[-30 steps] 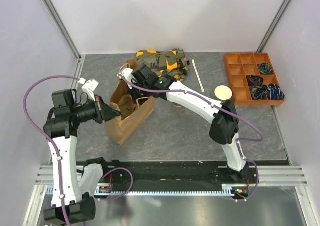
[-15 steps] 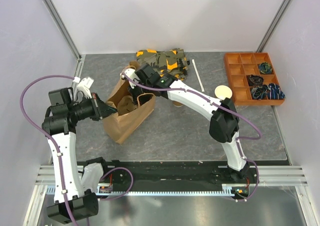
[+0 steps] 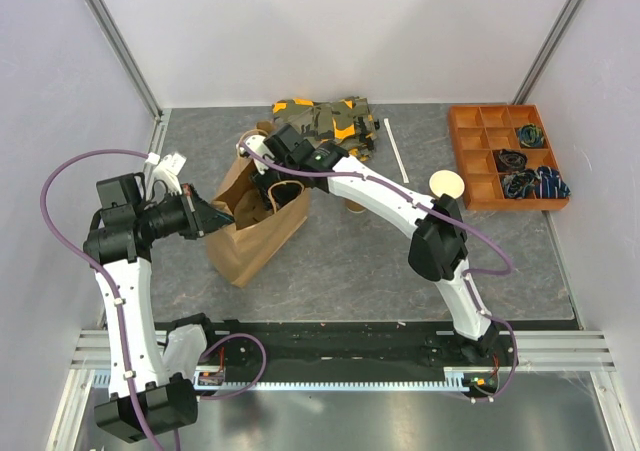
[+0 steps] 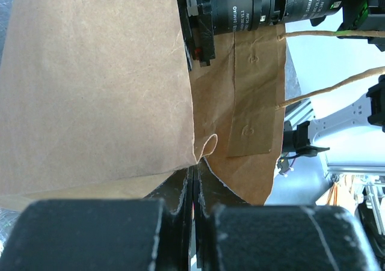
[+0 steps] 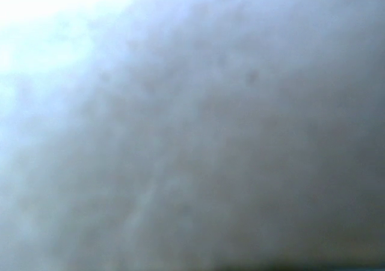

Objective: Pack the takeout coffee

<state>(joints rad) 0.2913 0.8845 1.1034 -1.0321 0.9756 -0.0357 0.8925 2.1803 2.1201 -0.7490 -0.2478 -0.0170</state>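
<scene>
Pinching the left rim of the paper bag [image 3: 250, 236] with the left gripper [image 4: 194, 173], jaws closed flat on the paper edge, most likely to pull the mouth wide and to keep the bag from sliding on the table [image 3: 350, 263]. Reaching with the right gripper [image 3: 266, 193] down through that open mouth, close to the string handles [image 4: 325, 91]. Impossible to tell whether spread or clamped on something: hidden by the bag wall from above, and only grey blur in its own wrist view. No sight of the takeout coffee in any view; probably down inside the bag at the right fingers, but only a guess. Thin, soft paper, so some risk of folding or tipping once released. Around: a lidless cup [image 3: 447, 183] just beside the right forearm, a camouflage cloth [image 3: 325, 121] right behind the bag, a thin white stick [image 3: 398, 151] next to the cloth, and an orange sorting tray [image 3: 456, 156] with dark cords at the far right, well apart. In the way of drawing the right gripper out: only the narrow mouth and the handles.
</scene>
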